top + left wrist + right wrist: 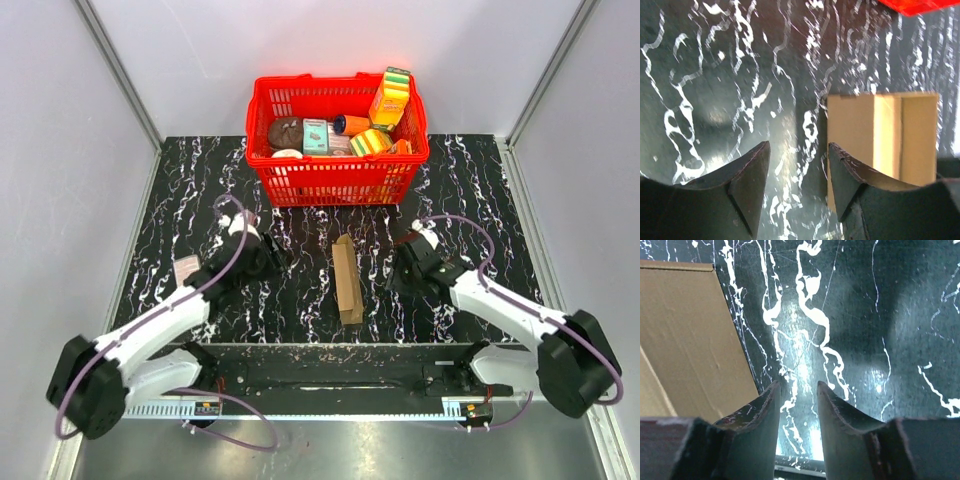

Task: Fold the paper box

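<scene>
While the paper box [347, 279] lies on the counter [200, 180] between them, we see left tool [798, 150] half-open and empty, right tool [798, 387] narrower, also empty.

From my overhead view, the paper box [347, 281] lies mid-tabletop [190, 200], its length running roughly from 12 to 6 o'clock. The basket [335, 182] stands at the box's 12 o'clock, at the far edge, with packages [389, 97] inside it. The left gripper [270, 255] sits at the box's 9 o'clock and the right gripper [397, 268] at its 3 o'clock, both near it but apart. On my left wrist camera the box lies at 3 o'clock of the fingers [747, 185]. On the right wrist camera it lies at 9 o'clock of them.
</scene>
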You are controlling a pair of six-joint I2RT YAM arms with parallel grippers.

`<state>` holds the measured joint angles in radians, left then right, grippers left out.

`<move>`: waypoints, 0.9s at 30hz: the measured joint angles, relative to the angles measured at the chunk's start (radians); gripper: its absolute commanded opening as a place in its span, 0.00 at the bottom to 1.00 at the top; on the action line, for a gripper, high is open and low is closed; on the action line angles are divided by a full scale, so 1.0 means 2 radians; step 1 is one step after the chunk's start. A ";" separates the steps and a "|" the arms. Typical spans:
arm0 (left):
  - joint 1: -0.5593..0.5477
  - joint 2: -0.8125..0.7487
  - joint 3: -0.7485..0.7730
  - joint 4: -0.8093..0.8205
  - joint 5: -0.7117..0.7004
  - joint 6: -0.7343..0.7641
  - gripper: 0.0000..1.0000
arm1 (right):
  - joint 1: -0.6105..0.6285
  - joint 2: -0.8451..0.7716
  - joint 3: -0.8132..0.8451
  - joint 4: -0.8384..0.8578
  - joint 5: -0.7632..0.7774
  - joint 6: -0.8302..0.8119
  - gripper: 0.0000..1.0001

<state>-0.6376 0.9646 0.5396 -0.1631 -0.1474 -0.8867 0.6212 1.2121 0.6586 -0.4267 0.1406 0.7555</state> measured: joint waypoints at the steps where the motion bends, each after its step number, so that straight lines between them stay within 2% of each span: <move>1: 0.013 0.022 0.010 0.003 0.008 0.008 0.49 | 0.000 -0.009 0.001 -0.008 0.000 0.004 0.33; 7: 0.076 0.166 0.076 0.044 0.069 0.050 0.13 | 0.000 -0.083 -0.011 -0.039 -0.032 0.049 0.09; 8: 0.082 0.189 0.088 0.050 0.081 0.056 0.02 | 0.000 -0.096 -0.019 -0.039 -0.043 0.059 0.07; 9: 0.085 0.214 0.103 0.060 0.093 0.064 0.00 | 0.000 -0.110 -0.028 -0.039 -0.055 0.068 0.06; 14: 0.086 0.305 0.161 0.103 0.150 0.087 0.00 | 0.018 -0.143 -0.071 -0.046 -0.091 0.117 0.01; 18: 0.085 0.350 0.196 0.121 0.184 0.097 0.00 | 0.069 -0.144 -0.084 -0.043 -0.098 0.160 0.00; 22: 0.082 0.390 0.229 0.138 0.213 0.103 0.00 | 0.118 -0.143 -0.100 -0.010 -0.106 0.210 0.00; 27: 0.070 0.419 0.248 0.153 0.230 0.105 0.00 | 0.133 -0.125 -0.112 0.040 -0.107 0.254 0.00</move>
<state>-0.4984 1.8034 1.0351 0.1425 0.3122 -0.6769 0.8864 0.9623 0.4351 -0.3466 -0.0738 1.2640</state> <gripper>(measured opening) 0.014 0.009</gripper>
